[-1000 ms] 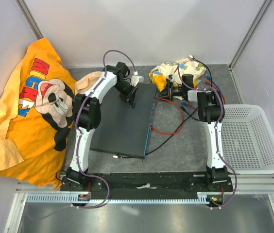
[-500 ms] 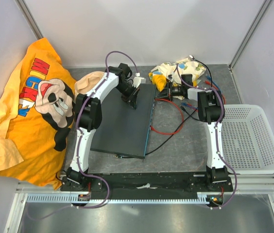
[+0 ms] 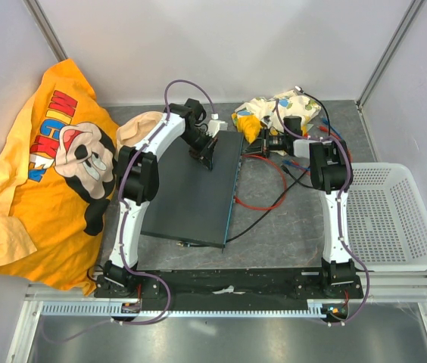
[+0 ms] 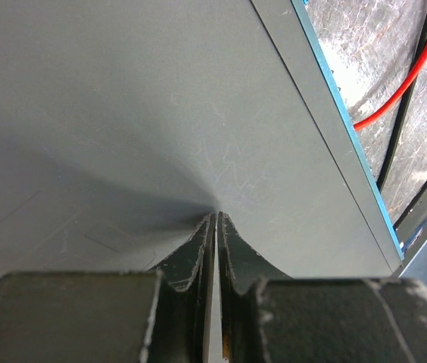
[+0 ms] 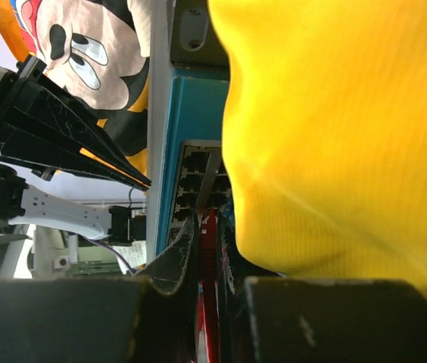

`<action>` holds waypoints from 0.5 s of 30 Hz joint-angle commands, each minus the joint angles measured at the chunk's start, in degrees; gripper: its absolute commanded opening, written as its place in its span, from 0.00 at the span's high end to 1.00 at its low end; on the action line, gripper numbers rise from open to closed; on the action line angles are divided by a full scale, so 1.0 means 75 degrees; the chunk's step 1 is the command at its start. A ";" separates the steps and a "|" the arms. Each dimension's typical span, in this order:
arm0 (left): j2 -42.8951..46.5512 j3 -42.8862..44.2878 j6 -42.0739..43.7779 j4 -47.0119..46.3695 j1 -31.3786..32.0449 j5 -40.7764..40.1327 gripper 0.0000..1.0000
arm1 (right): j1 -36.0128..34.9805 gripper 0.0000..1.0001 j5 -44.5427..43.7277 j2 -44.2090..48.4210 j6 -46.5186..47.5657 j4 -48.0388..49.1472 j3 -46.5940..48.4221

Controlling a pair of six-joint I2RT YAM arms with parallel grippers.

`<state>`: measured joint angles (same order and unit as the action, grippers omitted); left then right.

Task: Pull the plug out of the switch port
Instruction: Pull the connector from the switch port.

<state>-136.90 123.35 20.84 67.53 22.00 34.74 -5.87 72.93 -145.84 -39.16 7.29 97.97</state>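
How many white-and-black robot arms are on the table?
2. The left white-and-black robot arm reaches onto the flat dark grey metal switch; the right arm reaches toward its teal-blue edge, beside the white plastic mesh basket. None seem hidden.

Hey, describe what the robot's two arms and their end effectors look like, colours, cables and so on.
Both the left arm and right arm have white links with chunky black joints. A purplish-grey cable runs along each, looping free near the top. The left end effector and right end effector each have two matte black fingers tapering to thin, scuffed tips.
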 commanded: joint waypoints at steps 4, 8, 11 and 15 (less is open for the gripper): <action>-0.0367 0.0229 0.0280 -0.0086 0.0125 -0.0238 0.88 | 0.0747 1.00 0.0285 -0.0593 0.1503 -0.1662 -0.0501; -0.0403 0.0311 0.0280 -0.0074 0.0125 -0.0273 0.88 | 0.0421 1.00 -0.1354 -0.0780 0.6091 -0.6987 0.1775; -0.0391 0.0230 0.0268 -0.0074 0.0125 -0.0215 0.88 | -0.0084 1.00 -0.1822 -0.0992 0.7750 -0.8609 0.2312; -0.0403 0.0206 0.0292 -0.0074 0.0114 -0.0214 0.88 | -0.0202 1.00 -0.1907 -0.0863 0.7928 -0.8647 0.2101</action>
<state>-137.45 124.44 20.86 68.75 22.33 34.74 -6.13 67.64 -148.92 4.91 -41.47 115.52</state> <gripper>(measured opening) 0.120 0.135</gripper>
